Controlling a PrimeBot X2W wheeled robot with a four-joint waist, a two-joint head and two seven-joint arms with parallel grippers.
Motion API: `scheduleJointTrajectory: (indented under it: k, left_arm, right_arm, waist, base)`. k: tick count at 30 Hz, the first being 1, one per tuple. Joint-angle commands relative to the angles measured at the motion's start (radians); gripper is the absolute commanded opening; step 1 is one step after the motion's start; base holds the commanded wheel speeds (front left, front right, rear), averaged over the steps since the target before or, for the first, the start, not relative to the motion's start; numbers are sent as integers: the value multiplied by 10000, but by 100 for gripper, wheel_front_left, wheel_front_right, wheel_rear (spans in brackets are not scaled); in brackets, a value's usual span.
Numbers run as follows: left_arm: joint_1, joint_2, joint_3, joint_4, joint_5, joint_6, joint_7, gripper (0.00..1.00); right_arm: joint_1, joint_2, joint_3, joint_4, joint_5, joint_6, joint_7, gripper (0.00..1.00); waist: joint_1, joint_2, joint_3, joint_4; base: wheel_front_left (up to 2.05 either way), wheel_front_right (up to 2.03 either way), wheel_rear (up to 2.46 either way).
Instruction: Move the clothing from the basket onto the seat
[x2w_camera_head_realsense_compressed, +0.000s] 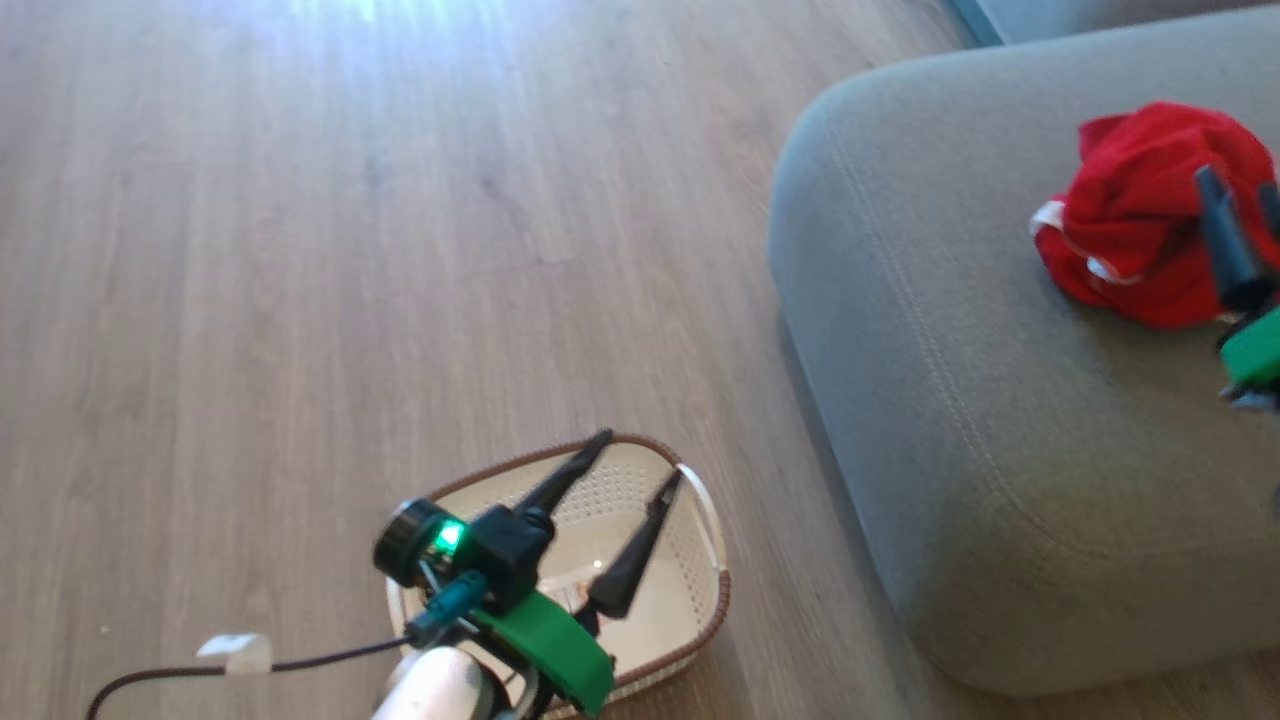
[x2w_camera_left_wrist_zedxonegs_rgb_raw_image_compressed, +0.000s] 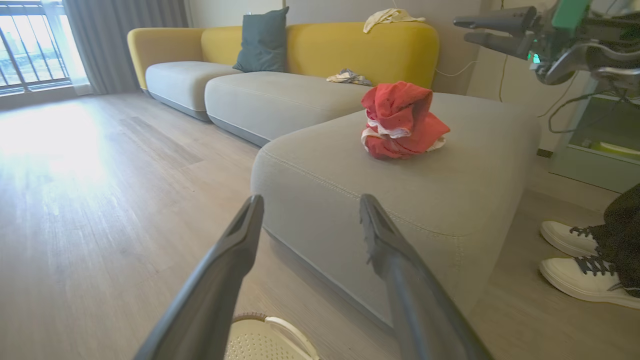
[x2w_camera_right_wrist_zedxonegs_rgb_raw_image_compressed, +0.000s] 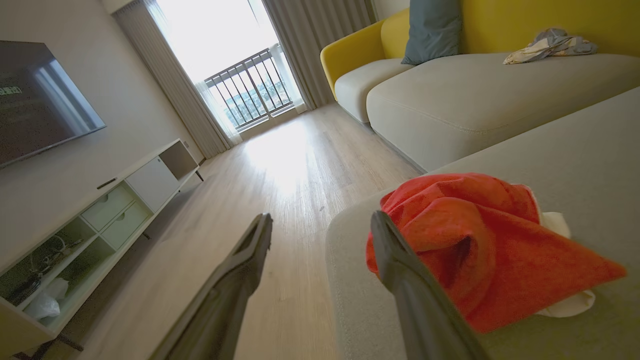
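Clothing (x2w_camera_head_realsense_compressed: 1130, 230) heaped on seat (x2w_camera_head_realsense_compressed: 950, 350), separate garments indistinguishable. Right gripper (x2w_camera_head_realsense_compressed: 1238, 185) released beside it, partly cut off. Left gripper (x2w_camera_head_realsense_compressed: 640, 457) released over basket (x2w_camera_head_realsense_compressed: 700, 600).

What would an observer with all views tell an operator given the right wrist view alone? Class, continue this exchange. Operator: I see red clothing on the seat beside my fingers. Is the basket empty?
Observer: In the head view the basket stands on the floor beside the seat; nothing red shows inside, though the left gripper hides part of its bottom.
Operator: Is that gripper holding anything?
Observer: No, its fingers are spread over the basket with nothing between them.
Operator: Anything else near the seat?
Observer: The left wrist view shows a person's white shoes on the floor beside it.
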Motion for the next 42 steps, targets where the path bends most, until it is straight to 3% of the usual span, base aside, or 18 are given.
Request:
scheduleJointTrajectory:
  k: [1, 6, 8, 10, 17, 23, 33, 42]
  left_arm:
    - [-260, -87, 574, -422, -1, 140, -51, 100]
    - [-56, -90, 1261, -675, -332, 785, -51, 100]
    - [36, -91, 1848, -845, -400, 1361, -51, 100]
    - [108, -91, 2173, -893, -443, 1656, -51, 100]
    - [330, -92, 2757, -856, -142, 1963, -51, 100]
    - [619, -92, 3268, -1045, -45, 2530, -51, 100]
    - [1166, -93, 3317, -994, -59, 2129, -51, 100]
    - [1350, -93, 3303, -632, -346, 2133, -51, 100]
  right_arm:
    - [429, -234, 187, -1009, 251, 0, -346, 100]
    - [1885, -56, 467, -2610, 439, 0, -1211, 100]
    - [2583, 172, 638, -3103, 135, 0, -1764, 100]
    - [2974, 367, 756, -3265, -230, 0, -2087, 100]
    - [3873, 1228, 887, -3442, -1349, 0, -2650, 100]
    - [4531, 2057, 716, -3445, -2146, 0, -2823, 100]
    - [5400, 3395, -252, -3566, -3318, 0, -2842, 100]
    - [5729, 3850, -653, -3598, -3822, 0, -2844, 100]
  waist:
    - [1, -1, -252, 407]
    - [1, -1, -456, 953]
    - [1, -1, -521, 1276]
    - [1, -1, -562, 1487]
    - [1, -1, -700, 2046]
    - [1, -1, -794, 2484]
    - [1, -1, -834, 2668]
    - [1, -1, -852, 2665]
  base:
    - [0, 0, 0]
    - [0, 0, 0]
    - [0, 0, 0]
    - [0, 0, 0]
    - [0, 0, 0]
    - [0, 0, 0]
    - [0, 0, 0]
    - [0, 0, 0]
